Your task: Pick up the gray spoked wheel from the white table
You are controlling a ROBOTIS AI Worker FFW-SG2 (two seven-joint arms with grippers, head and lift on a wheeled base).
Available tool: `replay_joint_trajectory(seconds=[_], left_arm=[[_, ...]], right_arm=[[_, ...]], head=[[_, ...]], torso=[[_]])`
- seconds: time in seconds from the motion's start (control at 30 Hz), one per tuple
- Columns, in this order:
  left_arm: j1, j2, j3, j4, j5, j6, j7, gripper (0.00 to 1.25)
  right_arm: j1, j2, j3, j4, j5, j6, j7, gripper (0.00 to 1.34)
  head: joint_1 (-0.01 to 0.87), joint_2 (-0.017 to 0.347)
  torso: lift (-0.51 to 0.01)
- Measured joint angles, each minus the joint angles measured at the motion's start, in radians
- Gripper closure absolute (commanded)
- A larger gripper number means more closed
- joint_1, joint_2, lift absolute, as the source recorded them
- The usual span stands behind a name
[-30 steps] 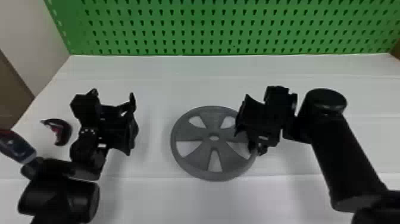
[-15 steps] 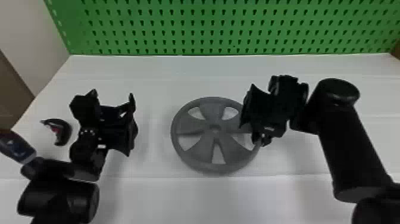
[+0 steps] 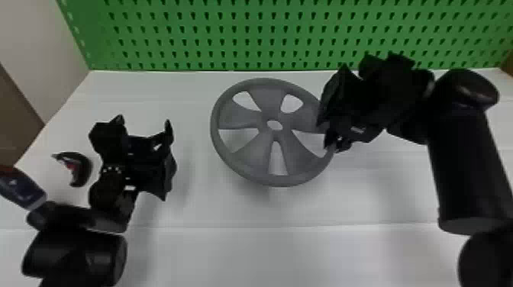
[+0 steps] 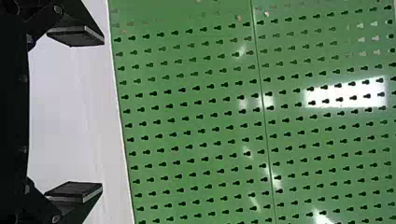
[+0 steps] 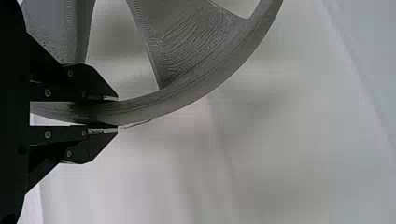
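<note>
White bench [image 3: 267, 252] spreads beneath both sets of jaws; green pegboard [image 3: 248, 34] stands beyond them. Gray spoked wheel [image 3: 273, 134] hangs from the right gripper [image 5: 117, 113], its body on the inner side of those jaws, tilted, with a soft shadow on the bench below. Right jaws closed on the rim [image 5: 187, 91], one finger each side. Left gripper [image 4: 102, 114] waits above the bench, jaws wide apart and empty, well apart from the wheel. Outward of the left jaws: a blue-handled thing [image 3: 21, 189], then a smaller dark curved piece [image 3: 80, 168] with red on it.

Step, as I judge it: the lift, still under way. Next wants a firm squeeze and slow, steady raising; a one-edge hold could let the wheel swing.
</note>
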Motion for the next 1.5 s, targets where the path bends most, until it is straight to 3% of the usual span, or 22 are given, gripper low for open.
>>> replay_joint_trajectory(seconds=[0.2, 0.83, 1.03, 1.13, 1.23, 1.37, 1.5], left_arm=[[0.000, 0.000, -0.001, 0.000, 0.000, 0.000, 0.000, 0.18], [-0.004, 0.000, -0.002, 0.000, 0.000, 0.000, 0.000, 0.18], [-0.007, 0.000, -0.006, 0.000, 0.001, 0.000, 0.000, 0.18], [-0.008, 0.000, -0.007, 0.000, 0.004, 0.000, 0.000, 0.18], [-0.009, 0.000, -0.007, 0.000, 0.007, 0.000, 0.000, 0.18], [-0.009, 0.000, -0.007, 0.000, 0.012, 0.000, 0.000, 0.18], [-0.009, 0.000, -0.007, -0.004, 0.019, -0.001, 0.000, 0.18]], right_arm=[[-0.010, -0.008, -0.002, -0.010, -0.059, 0.009, 0.000, 1.01], [-0.015, -0.015, -0.002, -0.018, -0.059, 0.011, 0.000, 1.01], [-0.003, -0.018, -0.024, -0.084, -0.006, 0.009, 0.000, 1.01], [0.009, -0.020, -0.040, -0.133, 0.070, 0.004, 0.002, 1.01], [0.032, -0.025, -0.051, -0.186, 0.205, -0.023, 0.146, 1.01], [0.087, -0.043, -0.020, -0.291, 0.464, -0.140, 0.533, 1.01], [0.131, -0.069, 0.040, -0.370, 0.648, -0.256, 0.735, 1.01]], head=[[0.806, 0.044], [0.806, 0.044], [0.806, 0.044], [0.806, 0.044], [0.806, 0.044], [0.806, 0.044], [0.806, 0.044]], torso=[[-0.098], [-0.098], [-0.098], [-0.098], [-0.098], [-0.098], [-0.098]])
